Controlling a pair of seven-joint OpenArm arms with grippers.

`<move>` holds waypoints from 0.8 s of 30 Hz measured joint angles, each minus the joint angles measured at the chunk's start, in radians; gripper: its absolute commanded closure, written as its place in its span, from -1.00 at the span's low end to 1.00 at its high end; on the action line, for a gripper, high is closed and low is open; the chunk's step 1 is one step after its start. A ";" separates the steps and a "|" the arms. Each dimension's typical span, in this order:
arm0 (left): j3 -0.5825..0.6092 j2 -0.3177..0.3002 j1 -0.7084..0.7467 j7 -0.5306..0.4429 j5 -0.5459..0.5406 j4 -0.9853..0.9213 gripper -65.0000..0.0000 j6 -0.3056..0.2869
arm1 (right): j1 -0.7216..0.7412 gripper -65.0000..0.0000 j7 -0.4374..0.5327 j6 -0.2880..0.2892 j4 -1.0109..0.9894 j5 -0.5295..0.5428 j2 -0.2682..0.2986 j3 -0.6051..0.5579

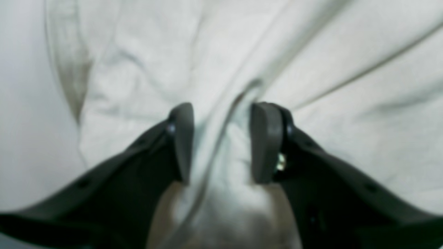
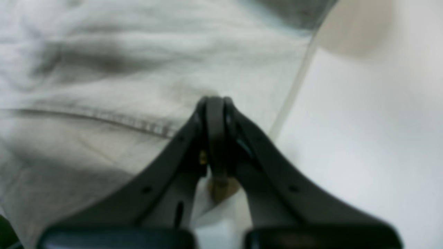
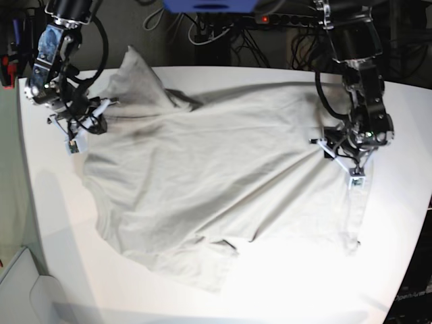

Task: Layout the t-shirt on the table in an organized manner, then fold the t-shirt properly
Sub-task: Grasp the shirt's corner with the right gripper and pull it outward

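The left gripper [image 1: 221, 141] reaches in from the near edge, its two dark fingers [image 1: 181, 138] standing apart, with a raised ridge of the t-shirt [image 1: 328, 52] running up between them. The cloth between the pads is bunched and lifted; whether both pads press on it cannot be told through the blur. The pale grey-beige fabric fills most of the view, creased, with a darker seam line slanting across the right side. On the far left a folded edge of the shirt casts a shadow, and beyond it lies the bare white desk [image 1: 24, 121].
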 measured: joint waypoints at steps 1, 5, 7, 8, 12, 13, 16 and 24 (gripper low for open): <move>0.002 -0.002 0.014 0.005 0.004 0.019 0.32 0.000 | -0.010 1.00 0.005 0.000 0.003 0.001 0.001 -0.001; 0.001 -0.020 0.107 0.011 0.003 0.112 0.36 0.000 | -0.060 1.00 0.017 0.003 0.034 0.009 0.009 -0.002; 0.001 -0.022 0.131 0.047 0.019 0.152 0.36 0.001 | -0.077 1.00 0.011 0.003 0.053 0.012 0.008 0.000; 0.001 -0.023 0.140 0.047 0.021 0.174 0.36 0.003 | -0.084 1.00 -0.004 0.003 0.071 0.002 0.005 0.000; 0.001 -0.028 0.171 0.097 0.020 0.261 0.36 0.003 | -0.144 1.00 -0.036 0.003 0.156 -0.024 -0.009 -0.004; 0.001 -0.034 0.175 0.118 0.017 0.275 0.36 0.002 | -0.160 1.00 -0.038 0.003 0.173 -0.023 -0.014 0.000; 0.000 -0.044 0.176 0.132 0.021 0.298 0.36 0.000 | -0.177 1.00 -0.063 0.005 0.221 -0.033 -0.024 -0.001; 0.000 -0.045 0.171 0.134 0.017 0.410 0.35 0.003 | -0.192 1.00 -0.062 0.006 0.349 -0.031 -0.042 0.000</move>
